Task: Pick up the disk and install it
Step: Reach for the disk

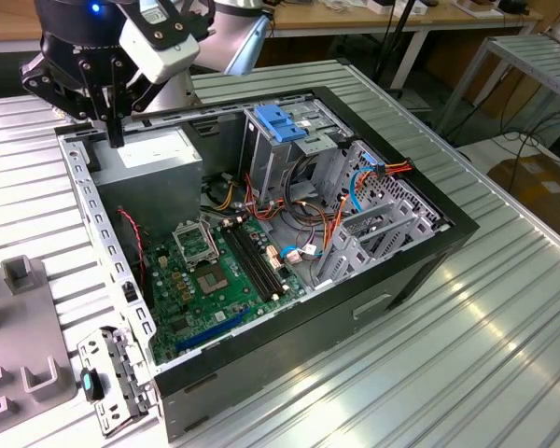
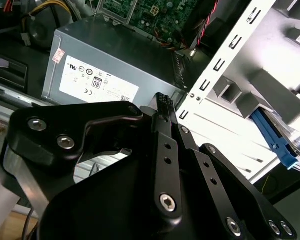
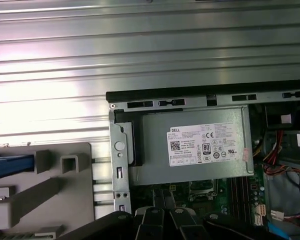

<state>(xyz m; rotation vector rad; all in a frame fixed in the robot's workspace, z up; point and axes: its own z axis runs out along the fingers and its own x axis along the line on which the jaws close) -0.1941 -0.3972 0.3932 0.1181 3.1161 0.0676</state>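
**Pick-up not yet made**

Black gripper [image 1: 117,138], fingers together and empty, hangs over the grey metal power-supply box [image 1: 154,154]. The blue-railed silver disk [image 2: 272,137] seems to lie on the grey holder [image 3: 82,200] alongside — fetching it calls for parted fingers.

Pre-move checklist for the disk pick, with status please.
1. Gripper empty: ok, shut with nothing in it.
2. Gripper open for a pick: not ok, shut.
3. Gripper clear of the power supply: ok, it looks to hang above it, apart.
4. Case open: ok, motherboard exposed.
5. Disk located: cannot tell; a blue part lies on the grey fixture in the first wrist view, but too little of it shows.
6. Bay free: cannot tell; a blue bracket sits at the top of the drive cage.
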